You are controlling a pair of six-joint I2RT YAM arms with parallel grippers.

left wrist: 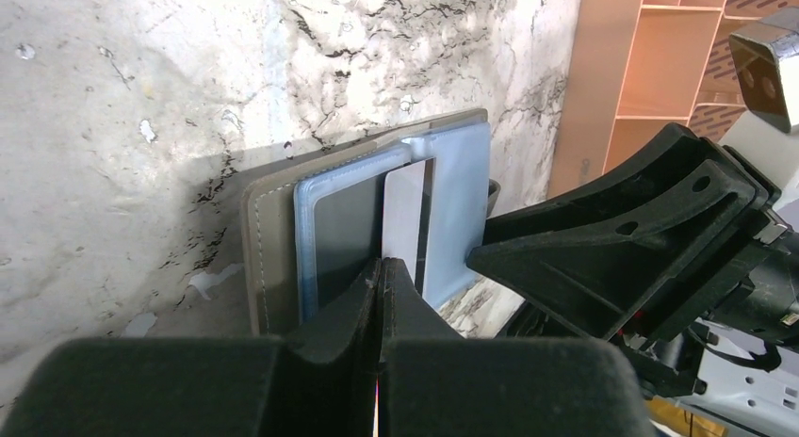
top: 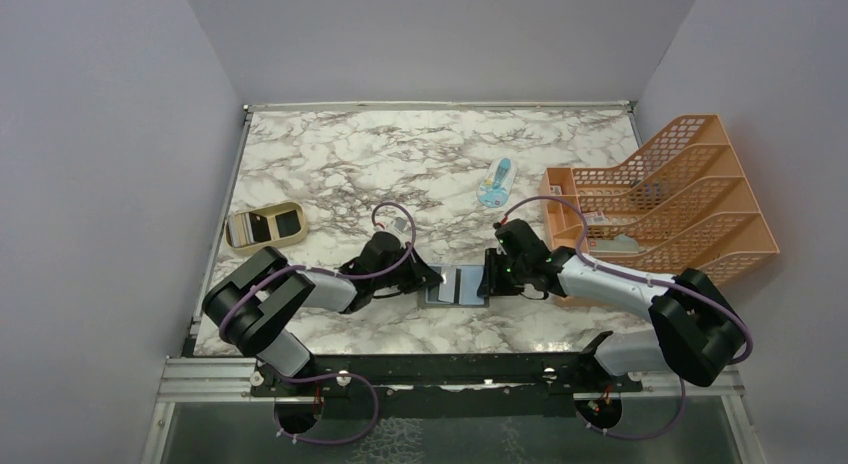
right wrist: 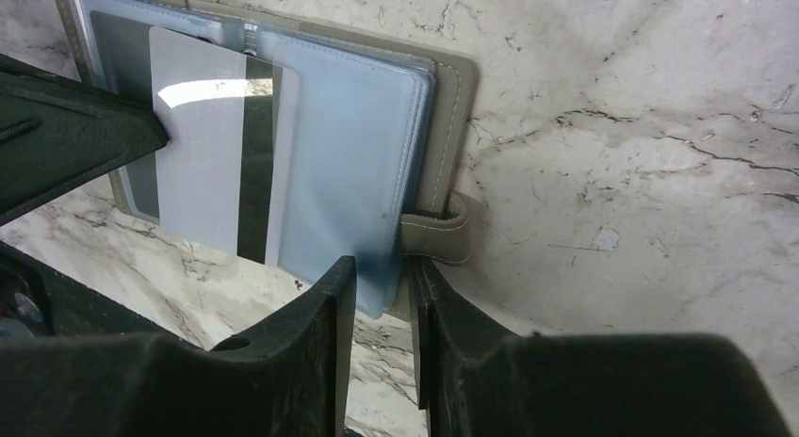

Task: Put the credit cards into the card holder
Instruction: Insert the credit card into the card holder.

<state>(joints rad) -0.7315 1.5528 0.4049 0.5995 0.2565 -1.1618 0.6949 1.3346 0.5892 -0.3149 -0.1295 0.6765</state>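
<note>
Left gripper point(left wrist: 381, 267): clenched on one credit card point(left wrist: 405, 206), at 9 o'clock of the card holder point(top: 455, 286) in the top view.
Right gripper point(right wrist: 379, 267): at 3 o'clock, part open around a pale blue pocket leaf point(right wrist: 349, 145).
Credit card: pale grey with a dark stripe, lying over the pockets.
Card holder: grey, stitched, open flat, tab clasp point(right wrist: 435, 237) at its edge. It sits toward 6 o'clock on the table point(top: 340, 154).

Far right, resting on the marble table point(top: 330, 164): orange mesh file rack point(top: 690, 184). Far left: tan oval two-compartment tray point(top: 265, 227). Between them, nearer the rack: blue-and-white packet point(top: 495, 182), lying flat, touching neither.
</note>
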